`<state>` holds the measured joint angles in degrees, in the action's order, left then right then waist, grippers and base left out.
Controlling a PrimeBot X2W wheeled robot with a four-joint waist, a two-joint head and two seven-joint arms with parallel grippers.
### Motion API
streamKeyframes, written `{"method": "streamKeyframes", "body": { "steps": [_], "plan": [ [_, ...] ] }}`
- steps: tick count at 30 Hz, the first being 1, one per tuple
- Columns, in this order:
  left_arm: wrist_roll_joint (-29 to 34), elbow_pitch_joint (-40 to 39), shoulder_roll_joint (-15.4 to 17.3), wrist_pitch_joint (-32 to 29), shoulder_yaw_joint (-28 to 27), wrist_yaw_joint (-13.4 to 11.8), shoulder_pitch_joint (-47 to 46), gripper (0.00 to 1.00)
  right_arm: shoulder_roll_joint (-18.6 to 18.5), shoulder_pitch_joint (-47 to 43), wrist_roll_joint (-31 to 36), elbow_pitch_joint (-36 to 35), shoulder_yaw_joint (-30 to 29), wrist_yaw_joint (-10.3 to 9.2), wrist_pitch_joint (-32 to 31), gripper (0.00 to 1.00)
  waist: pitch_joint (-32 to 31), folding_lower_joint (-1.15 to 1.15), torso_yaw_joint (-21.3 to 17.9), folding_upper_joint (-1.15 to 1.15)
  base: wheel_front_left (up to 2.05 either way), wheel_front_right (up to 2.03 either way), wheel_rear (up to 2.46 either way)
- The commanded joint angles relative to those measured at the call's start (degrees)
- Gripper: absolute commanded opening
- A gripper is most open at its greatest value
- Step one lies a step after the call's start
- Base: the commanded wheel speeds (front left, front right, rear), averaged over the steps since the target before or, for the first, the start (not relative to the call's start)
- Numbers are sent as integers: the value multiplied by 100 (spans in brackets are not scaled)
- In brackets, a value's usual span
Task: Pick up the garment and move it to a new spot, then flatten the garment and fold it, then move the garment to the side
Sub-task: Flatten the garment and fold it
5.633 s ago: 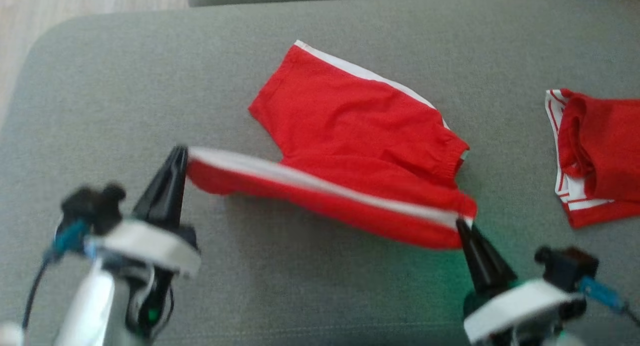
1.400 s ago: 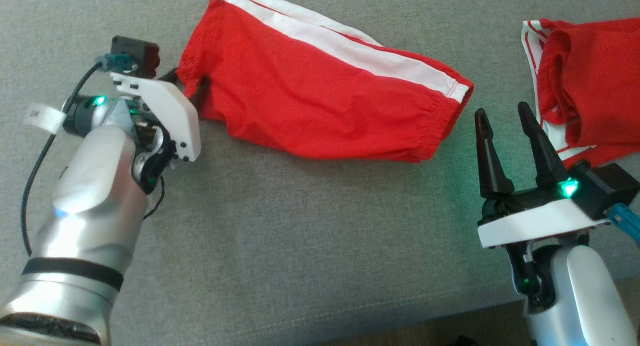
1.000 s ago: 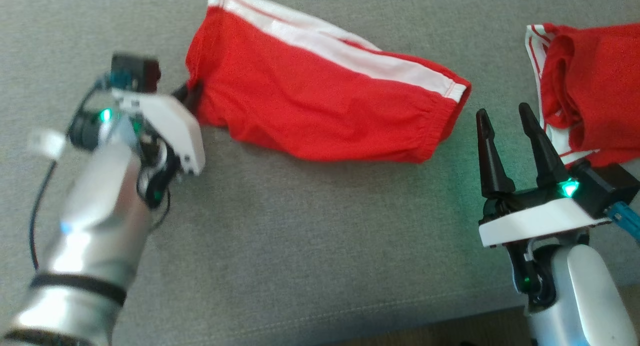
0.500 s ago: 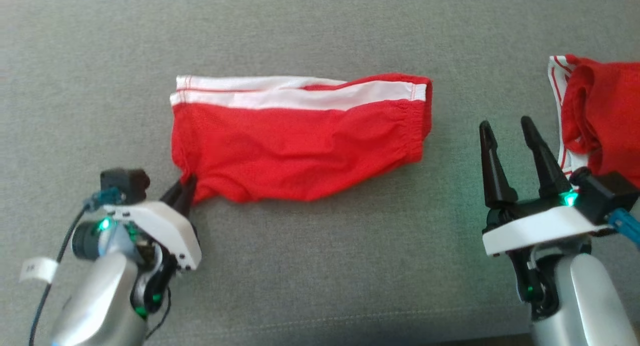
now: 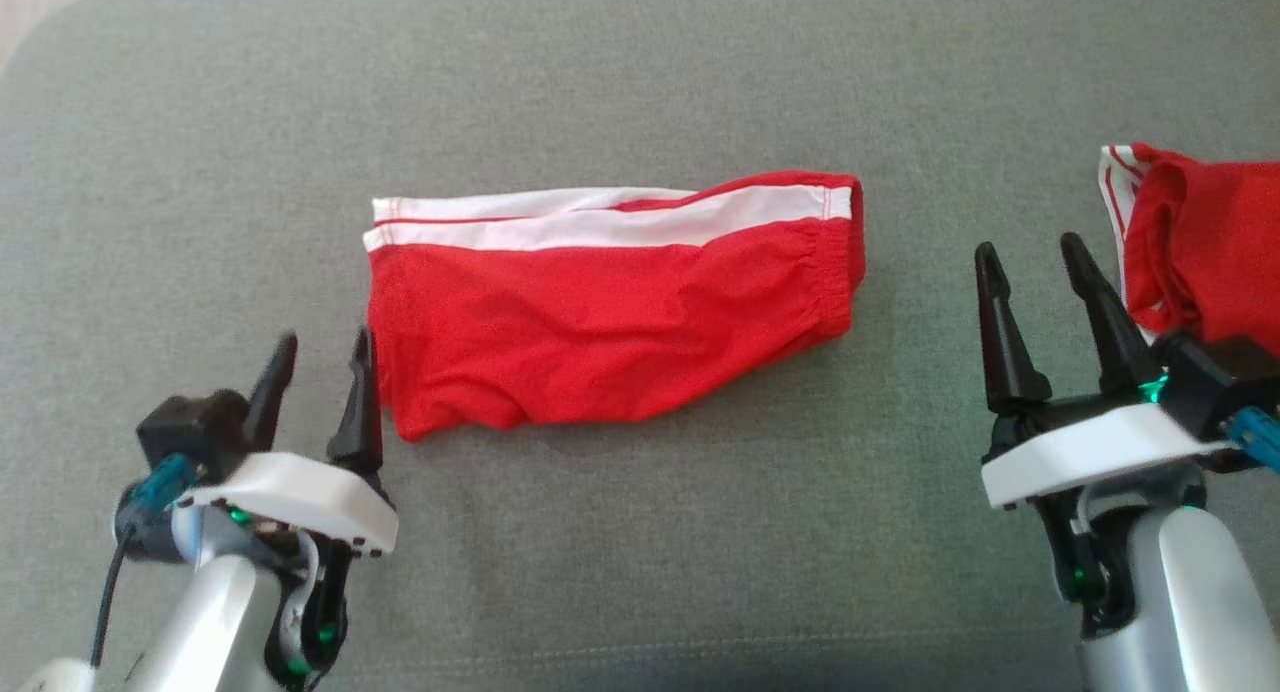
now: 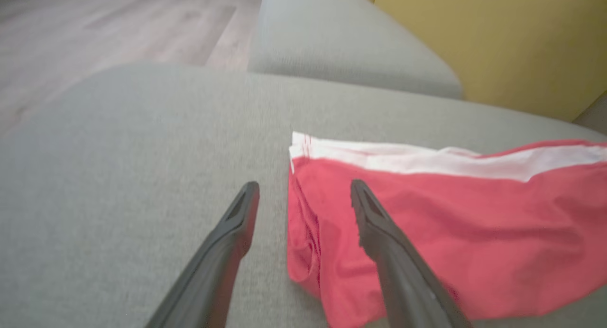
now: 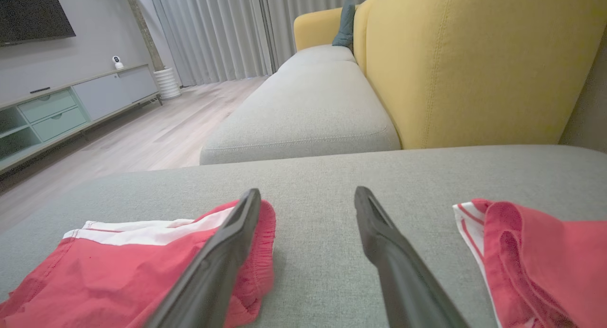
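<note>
Nearby: left gripper (image 5: 324,338) at 7 o'clock in the head view, jaws apart, holding nothing. One finger is just beside the near-left corner of the red shorts (image 5: 600,312); contact unclear. Right gripper (image 5: 1028,248) at 4 o'clock, jaws apart, empty. Shorts lie folded at centre on the grey cushion (image 5: 640,532), white stripe along the far edge. Second red garment (image 5: 1200,252) bunched at 3 o'clock.
</note>
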<state>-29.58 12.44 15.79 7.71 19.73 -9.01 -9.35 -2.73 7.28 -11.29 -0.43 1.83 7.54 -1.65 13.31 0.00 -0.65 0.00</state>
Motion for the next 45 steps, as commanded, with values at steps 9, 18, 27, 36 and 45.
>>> {"method": "streamKeyframes", "body": {
  "steps": [9, 18, 27, 36, 45],
  "plan": [
    [690, -1120, 278, 686, -361, -174, -48, 100, -28, -206, 270, -431, -65, -5, -232, 100, -285, 0, 112, 0, 0, 0, 0],
    [845, -1457, 335, 678, -303, -288, 187, 100, -23, -326, 248, -538, -127, -5, -299, 100, -336, 0, 72, 0, 0, 0, 0],
    [820, -1535, 368, 635, -290, -320, 188, 100, -19, -317, 247, -563, -133, -5, -317, 100, -282, 0, 66, 0, 0, 0, 0],
    [782, -1466, 336, 654, -252, -223, -60, 100, -18, -16, 230, -250, 186, -5, -579, 100, 25, 0, 183, 0, 0, 0, 0],
    [792, -1290, 194, 693, -168, -93, -352, 100, -16, 753, 83, 501, 857, -5, -908, 100, 422, 0, 435, 0, 0, 0, 0]
  ]
}}
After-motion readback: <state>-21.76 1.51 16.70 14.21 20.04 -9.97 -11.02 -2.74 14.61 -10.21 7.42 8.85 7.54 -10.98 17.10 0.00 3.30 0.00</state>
